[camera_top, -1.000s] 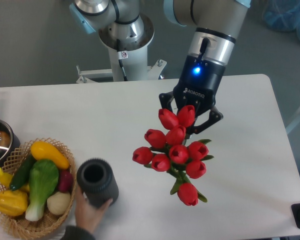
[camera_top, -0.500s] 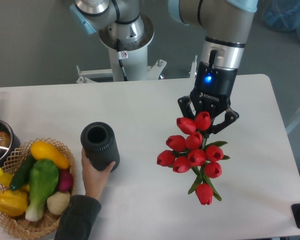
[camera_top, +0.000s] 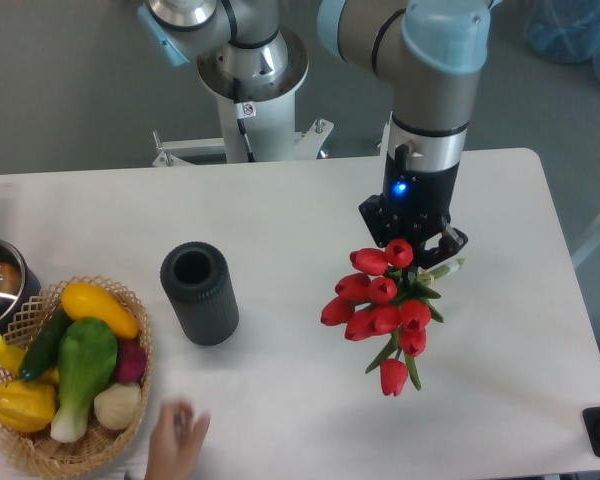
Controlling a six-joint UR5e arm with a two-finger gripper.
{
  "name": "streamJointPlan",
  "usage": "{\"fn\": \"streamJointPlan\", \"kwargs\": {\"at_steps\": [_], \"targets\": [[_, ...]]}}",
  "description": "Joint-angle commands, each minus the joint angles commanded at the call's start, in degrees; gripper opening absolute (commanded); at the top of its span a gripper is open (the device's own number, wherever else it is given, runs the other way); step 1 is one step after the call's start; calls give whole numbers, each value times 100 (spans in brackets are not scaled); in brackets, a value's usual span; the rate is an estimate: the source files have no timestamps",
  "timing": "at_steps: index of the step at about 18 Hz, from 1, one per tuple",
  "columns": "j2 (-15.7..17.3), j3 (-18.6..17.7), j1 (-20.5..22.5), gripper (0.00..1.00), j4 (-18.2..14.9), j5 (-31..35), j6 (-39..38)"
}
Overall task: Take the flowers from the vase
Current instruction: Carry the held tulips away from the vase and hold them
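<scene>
Above the table, one claw clamps one bunch of flowers — about nine buds — one vase apart

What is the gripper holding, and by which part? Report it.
The gripper holds the flowers, clamped at the stem end of the bunch; the buds hang out in front, clear of the vase.

- White table with rounded corners, evenly lit.
- Grey floor behind it.
- Blue crumpled sheet at top right.
</scene>
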Motion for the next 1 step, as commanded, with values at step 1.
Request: {"fn": "streamJointPlan", "kwargs": {"at_steps": [1], "targets": [[0, -26, -9, 0, -9, 53, 27]]}}
